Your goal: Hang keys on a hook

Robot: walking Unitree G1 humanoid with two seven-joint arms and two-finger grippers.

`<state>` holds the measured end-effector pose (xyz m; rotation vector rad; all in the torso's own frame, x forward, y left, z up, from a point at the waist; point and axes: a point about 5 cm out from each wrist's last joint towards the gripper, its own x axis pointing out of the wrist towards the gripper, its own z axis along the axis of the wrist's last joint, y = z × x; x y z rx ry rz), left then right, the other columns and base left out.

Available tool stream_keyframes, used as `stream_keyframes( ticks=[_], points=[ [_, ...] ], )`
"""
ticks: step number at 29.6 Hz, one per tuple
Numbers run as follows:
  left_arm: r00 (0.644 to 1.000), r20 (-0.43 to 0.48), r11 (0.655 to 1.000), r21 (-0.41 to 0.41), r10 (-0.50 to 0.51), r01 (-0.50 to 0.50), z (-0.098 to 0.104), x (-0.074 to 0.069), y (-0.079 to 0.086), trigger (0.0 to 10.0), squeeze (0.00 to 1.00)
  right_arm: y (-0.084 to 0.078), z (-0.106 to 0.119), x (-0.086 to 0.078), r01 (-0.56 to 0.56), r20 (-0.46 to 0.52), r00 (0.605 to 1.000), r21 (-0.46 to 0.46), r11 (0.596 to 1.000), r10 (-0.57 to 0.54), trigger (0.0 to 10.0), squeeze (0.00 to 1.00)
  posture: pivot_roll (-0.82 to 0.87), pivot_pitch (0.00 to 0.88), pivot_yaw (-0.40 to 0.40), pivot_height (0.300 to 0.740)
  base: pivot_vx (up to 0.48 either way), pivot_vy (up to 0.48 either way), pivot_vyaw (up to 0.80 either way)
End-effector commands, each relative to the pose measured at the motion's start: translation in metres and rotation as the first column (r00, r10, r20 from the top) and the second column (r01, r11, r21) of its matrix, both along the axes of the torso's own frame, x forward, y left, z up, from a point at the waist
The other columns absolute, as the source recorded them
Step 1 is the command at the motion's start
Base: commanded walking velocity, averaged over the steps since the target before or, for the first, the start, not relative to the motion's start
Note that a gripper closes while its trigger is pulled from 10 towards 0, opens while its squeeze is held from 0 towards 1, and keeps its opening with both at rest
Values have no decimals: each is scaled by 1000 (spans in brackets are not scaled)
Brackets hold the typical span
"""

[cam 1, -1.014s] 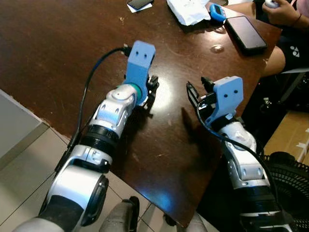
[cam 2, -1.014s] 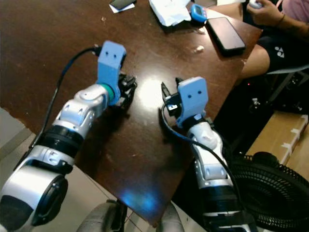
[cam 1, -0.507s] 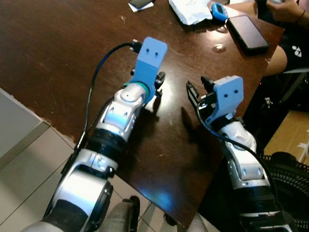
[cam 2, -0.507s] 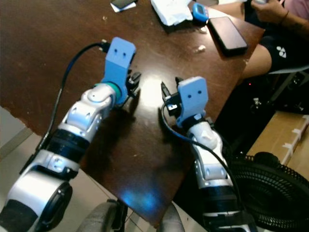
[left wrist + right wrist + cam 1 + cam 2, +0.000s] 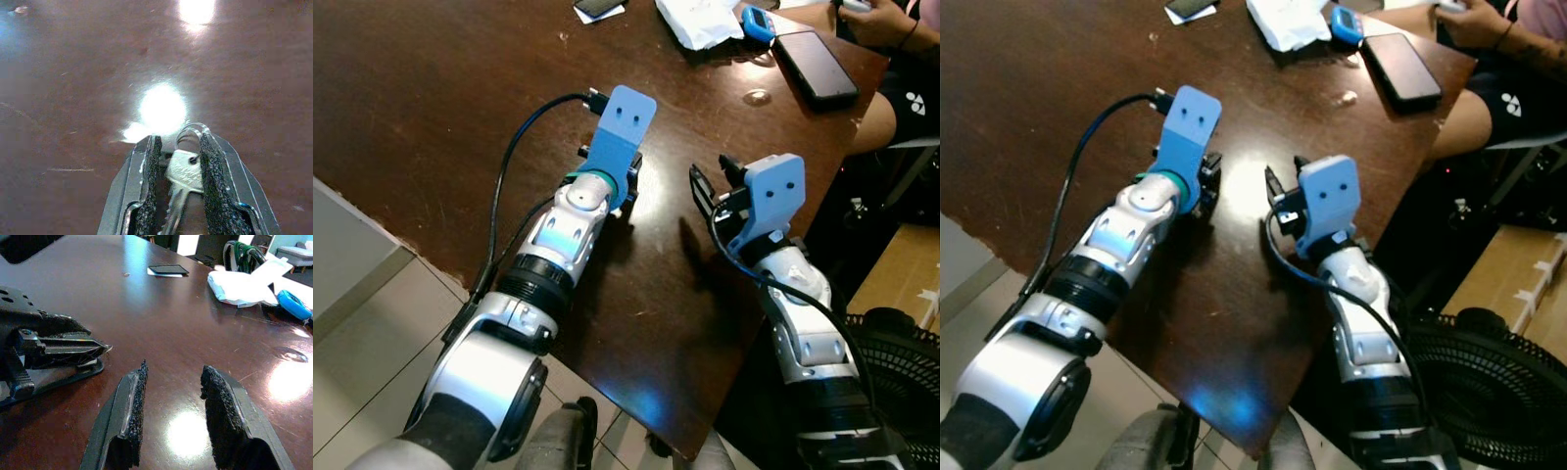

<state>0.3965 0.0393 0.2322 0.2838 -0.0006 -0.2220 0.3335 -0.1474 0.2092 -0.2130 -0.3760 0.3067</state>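
Glossy wooden table [image 5: 431,108]; shiny metal keys [image 5: 185,171].

Both arms reached over a dark wooden table.

The left gripper [image 5: 1206,184] was raised above the table [image 5: 1048,88], its fingers mostly hidden under a blue wrist mount. The right gripper [image 5: 1279,192] was just beside it, near the table's edge. At the far end lay a black phone [image 5: 1398,70], a blue gadget [image 5: 1347,24], a crumpled white cloth [image 5: 1282,23] and a dark card [image 5: 1189,9]. A seated person [image 5: 1489,69] was at the far right, and a black fan [image 5: 1498,392] stood on the floor.
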Motion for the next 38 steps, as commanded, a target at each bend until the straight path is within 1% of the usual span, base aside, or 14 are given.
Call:
stream_keyframes(
  ticks=[1,8,9,11,12,14,15,18,20,21,25,31,35,38],
  points=[
    [1000,-20,1000,19,8,-8,-10,-2,-3,10000,0,2,-6,-2,-7,-24,1000,1,1000,7,10000,0,12,321,121,740,0,0,0],
    [999,-40,1000,22,6,-6,-15,-4,-3,10000,0,1,-6,-2,-5,-22,1000,1,1000,5,10000,0,11,318,121,740,0,0,0],
    [994,-99,997,-76,-41,33,-14,-7,-8,10000,0,1,-6,-2,-4,-22,1000,2,1000,4,10000,0,14,311,121,740,0,0,0],
    [994,-99,997,-76,-41,33,-14,-7,-8,10000,0,1,-6,-2,-4,-22,1000,2,1000,4,10000,0,14,311,121,740,0,0,0],
    [992,-113,991,-122,-61,47,-11,-8,-10,10000,0,1,-6,-2,-4,-22,1000,2,1000,4,10000,0,14,311,120,740,0,0,0],
    [992,-113,991,-122,-61,47,-11,-8,-10,10000,0,1,-6,-2,-4,-22,1000,2,1000,4,10000,0,14,311,120,740,0,0,0],
    [991,-104,986,-155,-80,63,-5,-8,-13,10000,0,2,-7,-1,-6,-22,1000,3,1000,6,10000,0,17,308,119,740,0,0,0],
    [992,-94,986,-150,-80,65,-3,-8,-14,10000,0,2,-7,-1,-7,-22,1000,3,1000,7,10000,0,17,308,119,740,0,0,0],
    [996,-74,993,-108,-57,49,-8,-10,-19,10000,0,2,-6,-1,-9,-21,1000,4,1000,9,10000,0,16,307,120,740,0,0,0],
    [996,-74,993,-108,-57,49,-8,-10,-19,10000,0,2,-6,-1,-9,-21,1000,4,1000,9,10000,0,16,307,120,740,0,0,0],
    [999,-37,999,-39,-6,5,-15,-13,-24,10000,0,2,-7,-1,-9,-23,1000,4,1000,9,10000,0,15,311,121,740,0,0,0],
    [999,-41,999,-31,25,-27,-20,-17,-30,10000,0,3,-7,-2,-8,-24,1000,6,1000,8,10000,0,14,316,125,740,0,0,0],
    [998,-61,999,-29,19,-21,-25,-21,-34,10000,0,3,-8,-2,-8,-26,1000,8,1000,8,10000,0,14,318,126,740,0,0,0],
    [998,-64,999,-27,28,-29,-26,-22,-35,10000,0,3,-8,-2,-7,-27,1000,8,1000,8,10000,0,13,321,126,740,0,0,0]
  ],
)
